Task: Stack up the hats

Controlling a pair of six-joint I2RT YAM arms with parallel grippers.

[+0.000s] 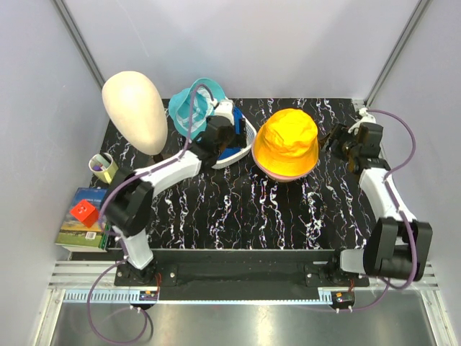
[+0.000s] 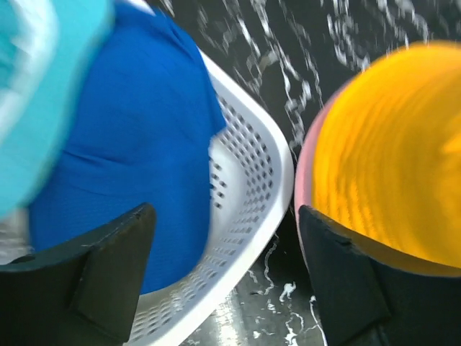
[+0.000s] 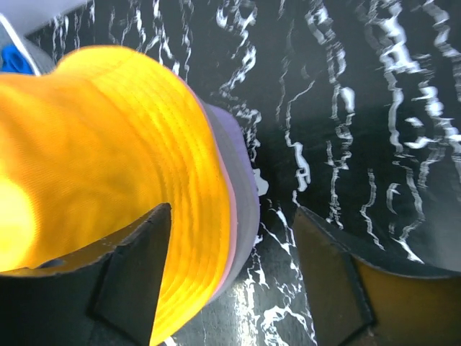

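An orange-yellow bucket hat [image 1: 287,140] sits at the middle back of the table, on top of a pink brim [image 2: 302,180] and a lavender brim [image 3: 241,194]. A teal hat [image 1: 189,104] and a royal-blue hat [image 2: 137,130] lie in the white perforated basket [image 2: 252,194]. My left gripper [image 1: 225,137] is open and empty over the basket's near rim, with the blue hat by one finger and the orange-yellow hat [image 2: 389,166] by the other. My right gripper [image 1: 333,144] is open and empty at the right edge of the orange-yellow hat [image 3: 94,151]. The black cap is out of view.
A cream mannequin head [image 1: 137,108] stands at the back left. A cup [image 1: 103,167] and a stack of books with a red cube [image 1: 85,211] sit at the table's left edge. Black marbled tabletop [image 1: 238,209] shows in front of the hats.
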